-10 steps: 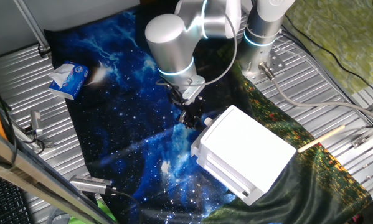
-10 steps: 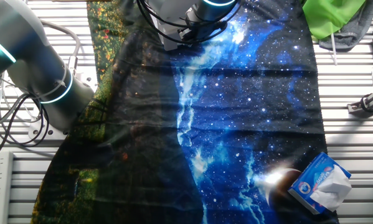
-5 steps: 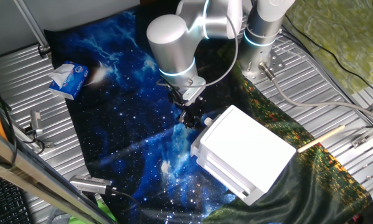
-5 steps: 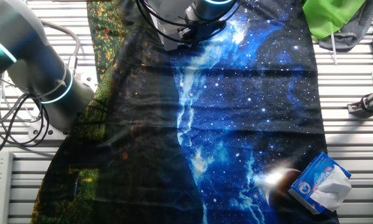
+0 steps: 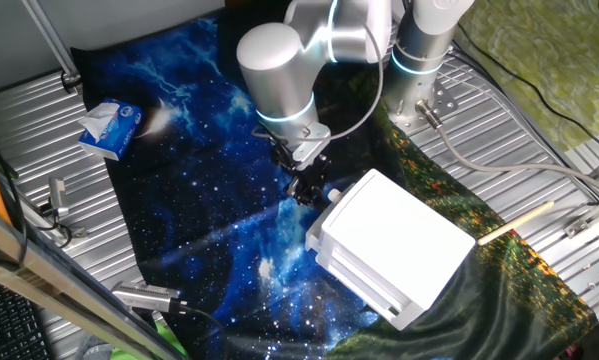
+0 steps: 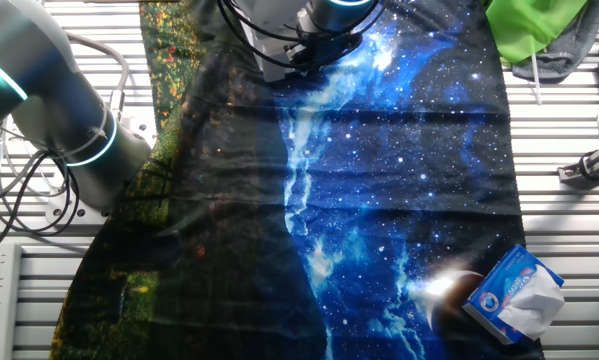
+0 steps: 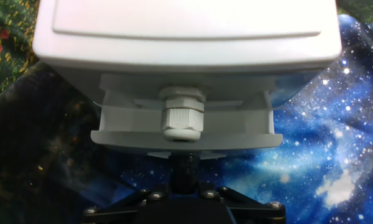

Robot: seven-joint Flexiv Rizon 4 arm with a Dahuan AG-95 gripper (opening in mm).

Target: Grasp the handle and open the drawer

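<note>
A galaxy-print cloth (image 5: 194, 190) covers the ribbed metal table (image 5: 24, 135), and on its lower right part sits a glossy white drawer unit (image 5: 394, 245), turned at an angle. The silver robot arm (image 5: 279, 60) reaches down from the top of one fixed view to the unit's upper-left face. In the hand view the drawer (image 7: 185, 129) stands slightly out from under the unit's lid, its front lip forward of the shell. The handle (image 7: 182, 114), a small white ribbed knob, projects from the middle of that drawer front, directly ahead of the camera. The gripper (image 5: 307, 190) is right at the knob; its dark body fills the bottom edge of the hand view, but the fingertips are hidden, so whether it is clamped on the handle or released cannot be told. A blue tissue packet (image 5: 109, 127) lies well apart, near the cloth's far left edge.
</note>
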